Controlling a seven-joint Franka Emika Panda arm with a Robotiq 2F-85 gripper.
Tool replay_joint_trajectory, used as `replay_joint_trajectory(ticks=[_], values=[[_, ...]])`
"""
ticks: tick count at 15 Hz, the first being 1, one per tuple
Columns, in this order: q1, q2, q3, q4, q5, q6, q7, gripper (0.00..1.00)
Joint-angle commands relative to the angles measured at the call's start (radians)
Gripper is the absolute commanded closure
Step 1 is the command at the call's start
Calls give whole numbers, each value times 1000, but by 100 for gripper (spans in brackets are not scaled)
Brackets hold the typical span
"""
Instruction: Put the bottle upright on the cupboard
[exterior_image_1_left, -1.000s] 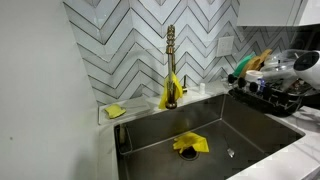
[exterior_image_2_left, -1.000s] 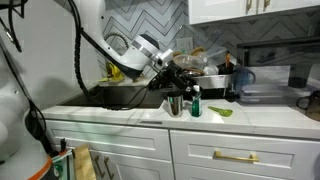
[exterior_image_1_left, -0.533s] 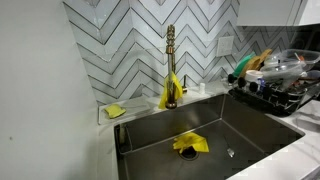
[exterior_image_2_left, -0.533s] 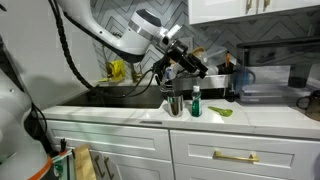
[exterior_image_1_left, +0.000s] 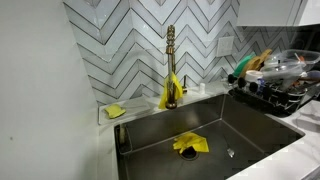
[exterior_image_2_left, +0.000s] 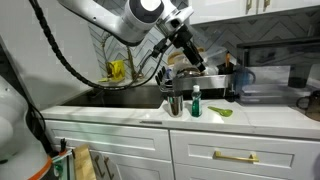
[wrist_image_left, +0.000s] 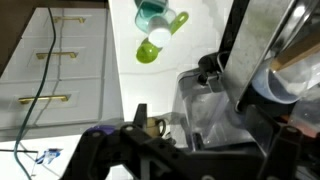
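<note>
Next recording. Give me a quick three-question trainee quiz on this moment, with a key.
1. True or false: the green bottle lies on its side on the counter.
2. What stands right beside the bottle? A) a metal cup B) a kettle C) a plate
3. Fill in: in an exterior view, the gripper hangs ____ the bottle, apart from it.

Key: 1 false, it stands upright. 2 A. 3 above.
</note>
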Motion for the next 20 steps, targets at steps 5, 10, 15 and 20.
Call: replay_joint_trajectory(ticks=[5,10,15,20], values=[[214,-102,-178,58,364,-308,-573,0],[45,-77,-55,145,477,-546,-915,0],[-61,-48,30,209,480,-720,-1165,0],[-102,-49,69,207,474,-717,-1183,0]])
